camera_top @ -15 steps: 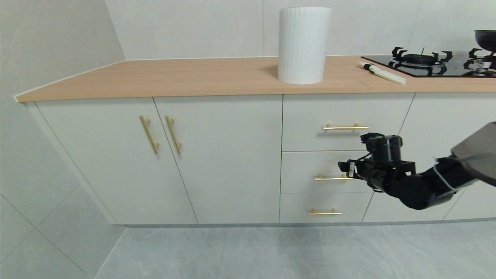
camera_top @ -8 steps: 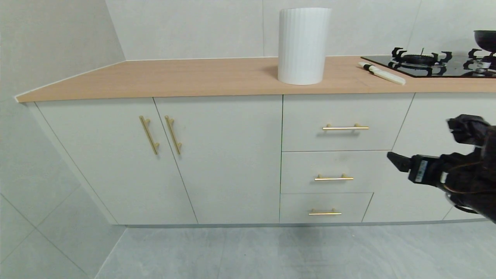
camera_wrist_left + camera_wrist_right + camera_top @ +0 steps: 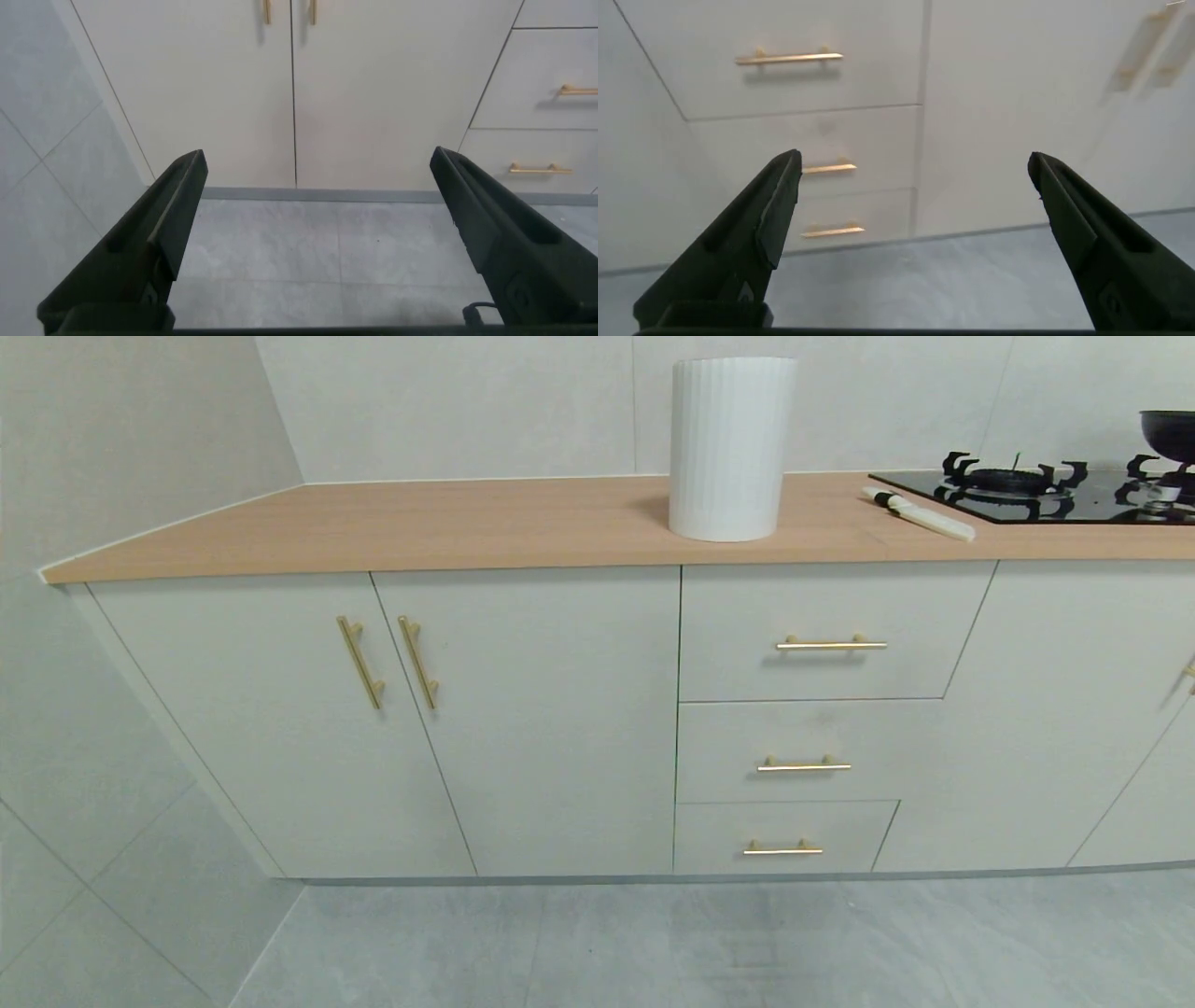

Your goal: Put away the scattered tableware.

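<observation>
Knife (image 3: pixel 920 513) lies on the table (image 3: pixel 420 523) between a white jar (image 3: pixel 728 448) and the stove (image 3: pixel 1027 490). Left fingers (image 3: pixel 154 243) and right fingers (image 3: pixel 752 243) are wide open, holding nothing.

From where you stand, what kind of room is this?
Most likely a kitchen: a gas hob is set into a wooden countertop, a knife lies beside the hob, and drawers with brass bar handles sit below.
</observation>
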Controlling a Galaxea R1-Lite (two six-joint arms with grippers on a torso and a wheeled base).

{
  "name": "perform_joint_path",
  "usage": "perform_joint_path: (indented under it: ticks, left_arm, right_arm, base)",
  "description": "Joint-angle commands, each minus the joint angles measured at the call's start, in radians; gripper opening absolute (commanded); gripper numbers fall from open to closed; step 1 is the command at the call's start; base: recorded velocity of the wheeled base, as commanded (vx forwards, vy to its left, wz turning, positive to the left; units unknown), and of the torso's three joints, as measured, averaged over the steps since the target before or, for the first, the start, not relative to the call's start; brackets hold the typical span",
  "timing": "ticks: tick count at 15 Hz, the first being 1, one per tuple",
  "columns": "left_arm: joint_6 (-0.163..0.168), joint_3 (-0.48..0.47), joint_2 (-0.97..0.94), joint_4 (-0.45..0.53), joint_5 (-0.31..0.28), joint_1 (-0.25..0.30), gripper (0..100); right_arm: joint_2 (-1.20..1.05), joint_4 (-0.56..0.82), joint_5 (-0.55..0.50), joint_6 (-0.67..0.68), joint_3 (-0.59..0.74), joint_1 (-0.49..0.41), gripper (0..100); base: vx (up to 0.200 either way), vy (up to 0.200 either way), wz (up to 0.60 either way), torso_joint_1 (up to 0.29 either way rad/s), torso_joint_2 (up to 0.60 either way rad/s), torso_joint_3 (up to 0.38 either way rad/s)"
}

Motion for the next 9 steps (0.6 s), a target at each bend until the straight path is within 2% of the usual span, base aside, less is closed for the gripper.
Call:
perform_joint_path:
  ticks: [1, 6, 7, 9]
  left_arm:
    - [-0.001, 0.0, 0.0, 0.0, 0.001, 0.0, 100]
    - [-0.001, 0.0, 0.0, 0.0, 0.001, 0.0, 100]
    - [-0.001, 0.0, 0.0, 0.0, 0.001, 0.0, 100]
    - [-0.001, 0.0, 0.0, 0.0, 0.001, 0.0, 100]
  right_arm:
    - [-0.35, 0.229, -0.005, -0.065, -0.04, -0.098, 100]
    - [-0.608, 0.438, -0.012, -0.126, -0.035, -0.161, 100]
    - [-0.646, 0.476, -0.005, -0.126, -0.035, -0.221, 100]
    - [-0.713, 0.526, 0.015, -0.137, -0.017, -0.251, 100]
  base:
    - [0.0, 0.0, 0.0, 0.0, 0.0, 0.0]
    - [0.0, 0.0, 0.0, 0.0, 0.0, 0.0]
    - [0.0, 0.0, 0.0, 0.0, 0.0, 0.0]
    - [0.0, 0.0, 0.0, 0.0, 0.0, 0.0]
